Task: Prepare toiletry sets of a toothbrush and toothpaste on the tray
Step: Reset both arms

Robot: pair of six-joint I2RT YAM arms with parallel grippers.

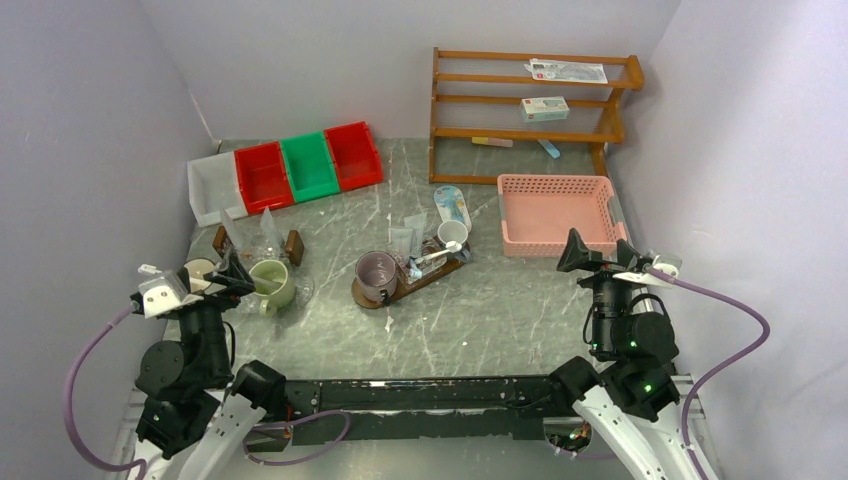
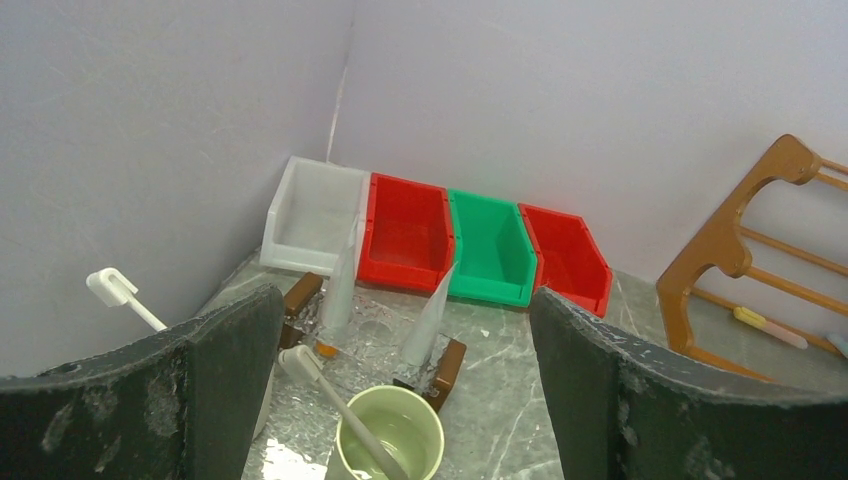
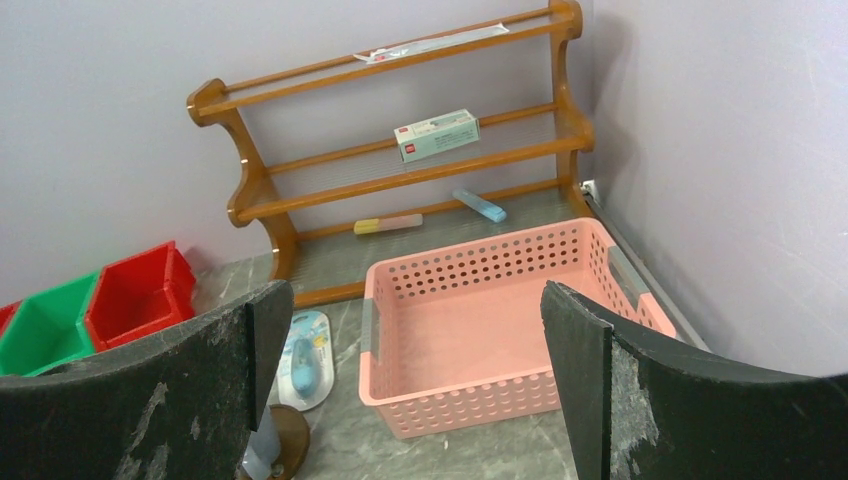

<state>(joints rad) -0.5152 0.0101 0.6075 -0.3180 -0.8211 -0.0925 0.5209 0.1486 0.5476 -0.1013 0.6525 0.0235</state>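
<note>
— What are your grippers doing?
— Both are standing wide open, gripping nothing. My left gripper [image 1: 235, 268] is hovering just beside the green mug [image 1: 272, 283]. My right gripper [image 1: 600, 252] is hanging near the pink basket [image 1: 556, 184].
— And the tray?
— The tray [image 1: 432, 277] is lying mid-table, carrying two cups: a purple mug [image 1: 377, 275] and a white cup [image 1: 452, 234], with a toothbrush [image 1: 440, 256] between them. Four bins are sitting at its 10 o'clock: one white [image 1: 212, 186], two red [image 1: 262, 176], one green [image 1: 309, 166]. The wooden shelf [image 1: 530, 132] is standing at 1 o'clock.
</note>
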